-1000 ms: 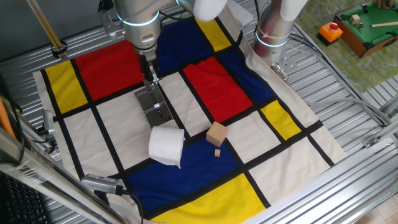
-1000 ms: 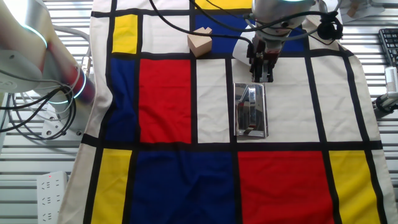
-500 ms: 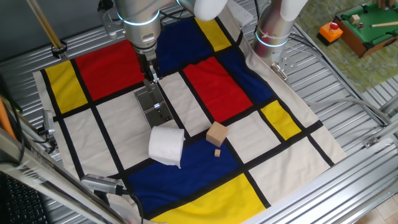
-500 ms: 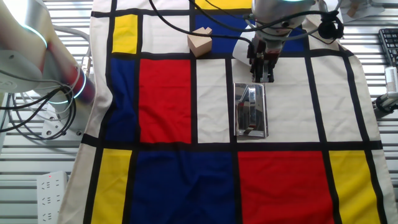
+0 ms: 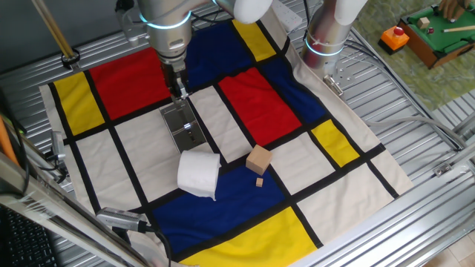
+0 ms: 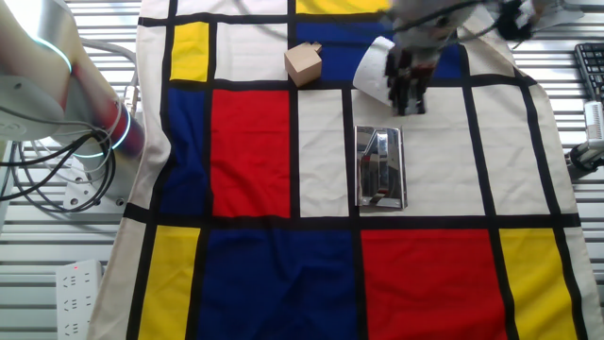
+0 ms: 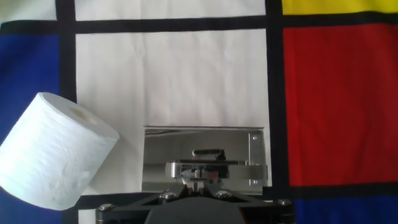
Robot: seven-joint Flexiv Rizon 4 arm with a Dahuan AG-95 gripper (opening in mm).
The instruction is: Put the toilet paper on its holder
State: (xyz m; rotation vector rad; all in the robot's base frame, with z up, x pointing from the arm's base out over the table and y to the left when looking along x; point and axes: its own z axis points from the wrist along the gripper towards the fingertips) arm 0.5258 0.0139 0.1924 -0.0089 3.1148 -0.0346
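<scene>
The toilet paper [image 5: 198, 173] is a white roll lying on its side on the patchwork cloth, next to the near end of the holder. It also shows in the hand view [image 7: 56, 152] and partly behind the hand in the other fixed view [image 6: 375, 66]. The holder [image 5: 183, 127] is a shiny silver plate on a white patch; it shows in the other fixed view [image 6: 380, 168] and the hand view [image 7: 202, 155] too. Its rod is hard to make out. My gripper [image 5: 179, 92] hangs over the holder's far end, jaws together, nothing seen in them. It is blurred in the other fixed view [image 6: 408, 83].
A tan wooden cube [image 5: 258, 159] sits right of the roll, with a tiny wooden piece [image 5: 260, 182] beside it; the cube also shows in the other fixed view [image 6: 303, 63]. A second robot base [image 5: 324, 41] stands at the cloth's far edge. The table is metal slats.
In the other fixed view the gripper has shifted a little away from the holder, toward the roll, and is blurred. The roll, holder and cube have not moved.
</scene>
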